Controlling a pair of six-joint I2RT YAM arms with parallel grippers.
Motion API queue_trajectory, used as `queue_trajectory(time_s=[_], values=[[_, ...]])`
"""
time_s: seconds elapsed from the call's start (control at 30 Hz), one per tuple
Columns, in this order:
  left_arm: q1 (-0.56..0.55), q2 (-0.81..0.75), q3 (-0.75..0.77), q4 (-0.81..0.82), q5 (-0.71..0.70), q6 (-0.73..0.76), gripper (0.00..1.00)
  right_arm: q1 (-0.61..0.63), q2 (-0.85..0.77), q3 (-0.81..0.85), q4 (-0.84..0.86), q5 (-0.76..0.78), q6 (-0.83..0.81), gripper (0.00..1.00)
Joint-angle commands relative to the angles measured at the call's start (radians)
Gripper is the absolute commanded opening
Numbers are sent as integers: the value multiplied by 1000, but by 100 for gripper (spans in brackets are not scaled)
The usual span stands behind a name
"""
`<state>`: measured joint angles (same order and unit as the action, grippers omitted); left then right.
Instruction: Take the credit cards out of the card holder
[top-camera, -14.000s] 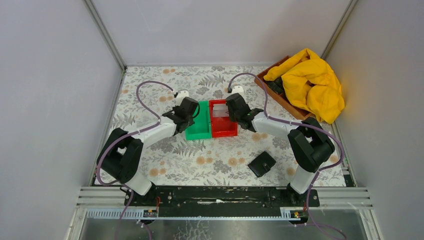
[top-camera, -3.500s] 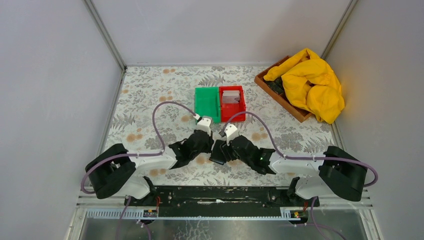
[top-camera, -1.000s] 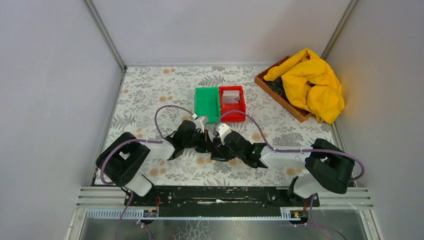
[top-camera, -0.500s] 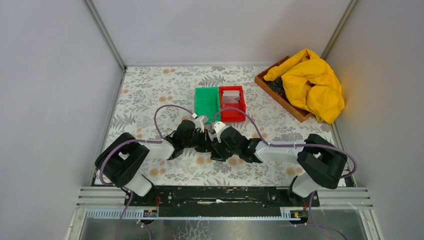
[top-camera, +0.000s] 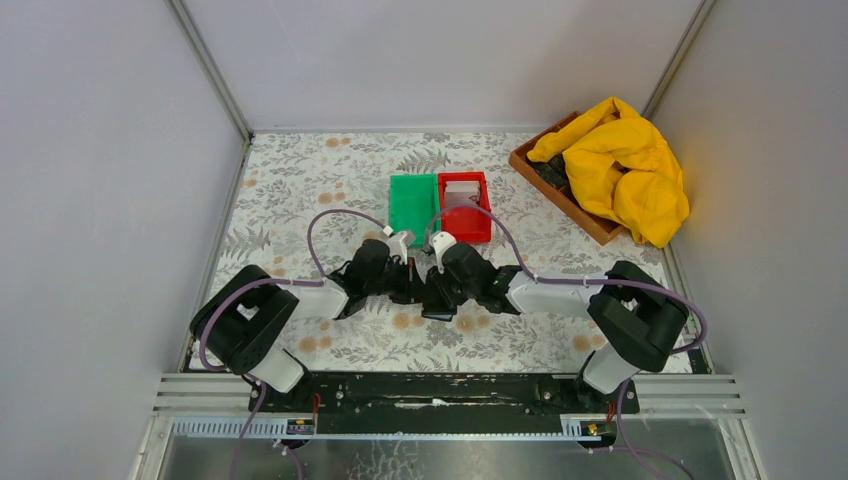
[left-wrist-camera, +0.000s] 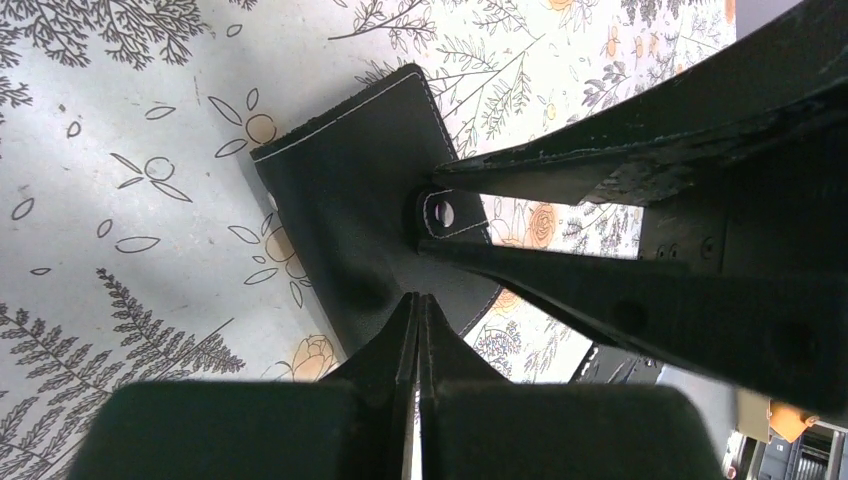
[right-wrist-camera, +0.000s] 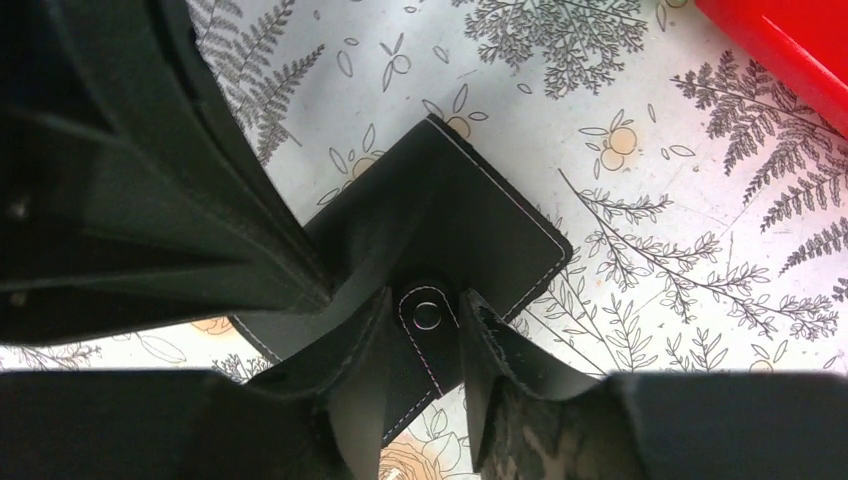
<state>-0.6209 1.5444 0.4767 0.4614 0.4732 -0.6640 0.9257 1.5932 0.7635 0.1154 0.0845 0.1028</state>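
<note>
The black card holder (left-wrist-camera: 345, 190) lies closed on the floral table, its snap tab (right-wrist-camera: 425, 312) fastened. In the top view it (top-camera: 438, 309) is mostly hidden under both grippers. My left gripper (left-wrist-camera: 418, 300) is shut, its tips resting on the holder's near edge. My right gripper (right-wrist-camera: 428, 318) is open, its fingers (right-wrist-camera: 365, 335) straddling the snap tab. Both grippers meet over the holder at the table's middle front: left gripper (top-camera: 411, 285), right gripper (top-camera: 433, 291). A grey-white credit card (top-camera: 461, 192) lies in the red bin (top-camera: 482, 228). No card shows in the holder.
A green bin (top-camera: 411, 206) stands beside the red bin behind the grippers. A wooden tray (top-camera: 556, 190) with a yellow cloth (top-camera: 622, 165) sits at the back right. The red bin's corner (right-wrist-camera: 790, 40) shows in the right wrist view.
Both arms have come from the bins to the holder, which has moved from the front right to the centre. In the last second the right gripper has moved slightly towards the bins; the left is still.
</note>
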Motion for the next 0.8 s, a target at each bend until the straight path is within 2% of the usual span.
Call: queue_trajectory(time_s=[0.0,0.17,0.2,0.4,0.77], values=[[6,-1,22,25,13,12,0,-25,40,22,-64,-13,25,30],[6,-2,22,26,15,12,0,-45,39,16,-65,-23,44,3],[6,-1,24,26,16,12,0,-49,39,14,-64,-26,46,0],[6,-1,24,25,20,13,0,-61,1,-15,-41,-21,63,0],[6,-15,10,41,4,6,0,-81,-299,-213,200,-108,121,0]])
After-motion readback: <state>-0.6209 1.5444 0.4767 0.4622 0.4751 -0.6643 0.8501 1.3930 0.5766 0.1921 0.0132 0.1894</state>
